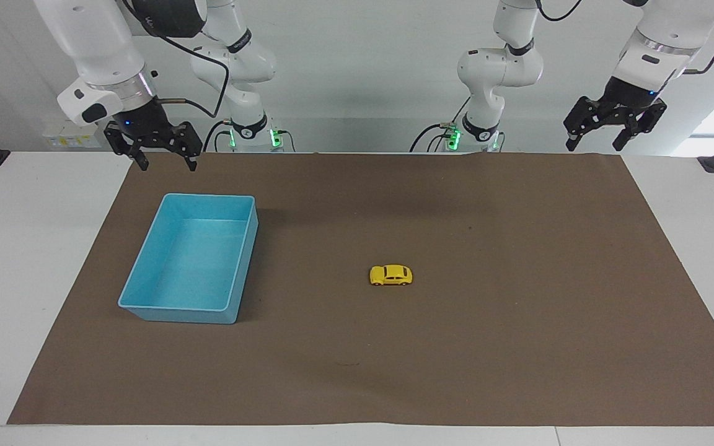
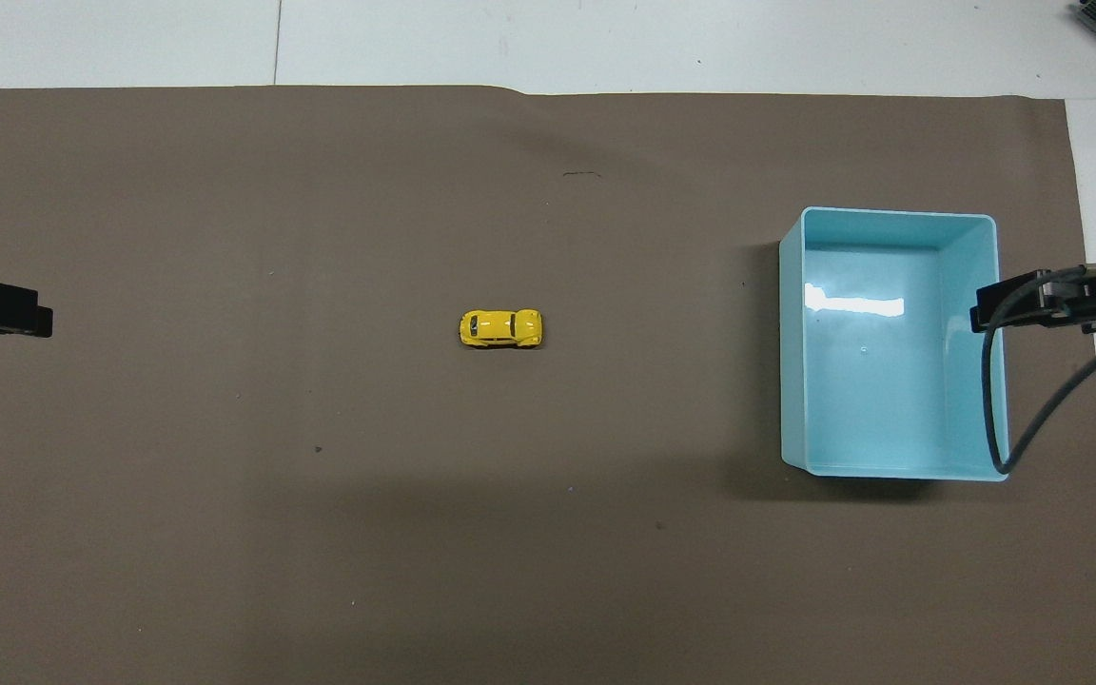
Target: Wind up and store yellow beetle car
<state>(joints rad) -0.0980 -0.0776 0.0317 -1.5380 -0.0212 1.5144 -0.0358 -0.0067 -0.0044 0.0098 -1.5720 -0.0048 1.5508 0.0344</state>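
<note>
Two grippers are seen raised over opposite sides of the brown mat (image 1: 518, 347), both empty. Starting at the facing view's left, the right gripper (image 1: 165, 162) is held with fingers spread apart, nothing between them; the blue bin (image 1: 146, 291) is set on the mat just below those fingertips, toward the right arm's end. The car (image 1: 391, 275) is found on its wheels near the mat's middle, well apart from both pairs of fingers and from the bin, lying crosswise. The left gripper (image 1: 595, 145) is hung open at the other end, its fingers parted over the middle of the mat's side.
</note>
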